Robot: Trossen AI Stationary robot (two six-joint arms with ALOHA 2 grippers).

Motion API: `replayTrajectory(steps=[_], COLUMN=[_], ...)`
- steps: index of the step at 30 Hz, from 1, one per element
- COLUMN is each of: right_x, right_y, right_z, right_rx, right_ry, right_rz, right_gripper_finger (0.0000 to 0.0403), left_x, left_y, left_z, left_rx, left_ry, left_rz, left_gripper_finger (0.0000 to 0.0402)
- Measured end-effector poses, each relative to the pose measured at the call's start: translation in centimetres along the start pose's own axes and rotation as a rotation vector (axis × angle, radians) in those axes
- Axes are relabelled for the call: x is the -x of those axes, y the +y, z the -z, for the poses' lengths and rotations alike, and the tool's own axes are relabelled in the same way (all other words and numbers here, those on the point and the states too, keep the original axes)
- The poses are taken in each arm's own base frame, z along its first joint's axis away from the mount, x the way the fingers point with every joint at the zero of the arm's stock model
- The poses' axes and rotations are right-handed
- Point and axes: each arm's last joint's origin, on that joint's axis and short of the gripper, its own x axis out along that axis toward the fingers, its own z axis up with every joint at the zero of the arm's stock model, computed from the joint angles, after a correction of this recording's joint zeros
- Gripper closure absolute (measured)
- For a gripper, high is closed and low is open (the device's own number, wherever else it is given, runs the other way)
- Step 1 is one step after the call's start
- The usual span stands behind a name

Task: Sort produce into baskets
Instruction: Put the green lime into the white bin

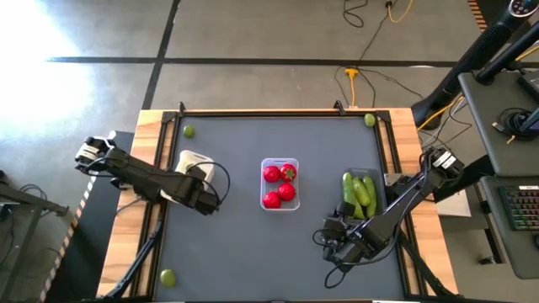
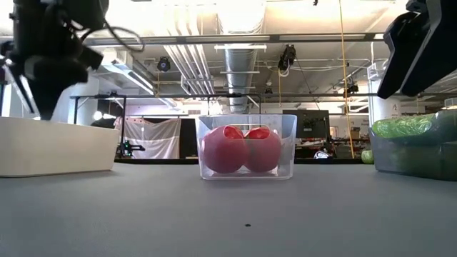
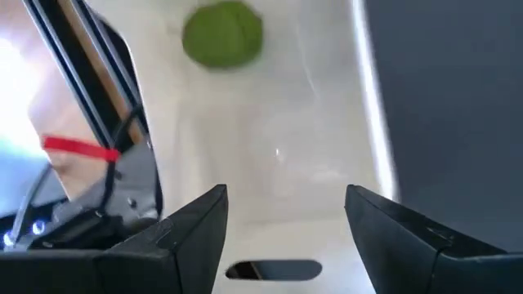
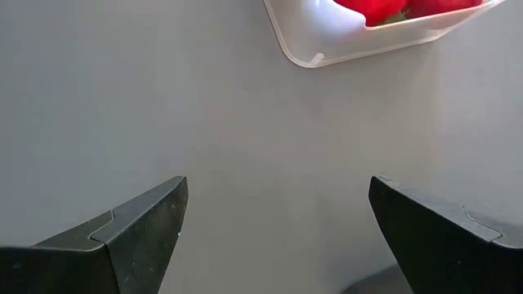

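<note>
A small round pale-green lime lies in the white plastic tray, just ahead of the left gripper's parted, empty fingers.

Four red fruits are held in the clear basket. Left of it stands the white basket with one lime; right, cucumbers fill the grey basket. Three limes lie loose, well apart from it.

Clear glossy plastic basket, matt grey table, pale wood edging.
</note>
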Motion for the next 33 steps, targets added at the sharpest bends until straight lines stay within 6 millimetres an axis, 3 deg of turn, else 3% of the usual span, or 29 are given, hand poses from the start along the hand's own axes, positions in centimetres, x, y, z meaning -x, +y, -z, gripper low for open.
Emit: replayTrajectory(steps=[9, 21, 27, 33], right_x=[0.0, 0.0, 0.0, -0.2], right_y=[0.2, 0.3, 0.3, 0.2], right_z=[-0.2, -0.2, -0.2, 0.0], right_rx=[0.006, 0.001, 0.009, -0.001], right_ry=[-0.016, -0.023, -0.022, -0.017], right_rz=[-0.018, -0.027, -0.026, -0.02], right_gripper_finger=[0.0028, 0.0028, 0.0028, 0.0028], left_x=[-1.7, 0.4, 4.7, 9.6], left_y=[-1.2, -2.2, -3.3, -4.2], left_z=[0.6, 0.1, 1.3, 6.8], left_rx=[0.006, -0.031, -0.019, -0.124], left_ry=[0.081, 0.05, 0.001, -0.194], left_rz=[0.119, 0.241, 0.407, 0.611], left_gripper_finger=[0.0171, 0.0171, 0.0176, 0.0186])
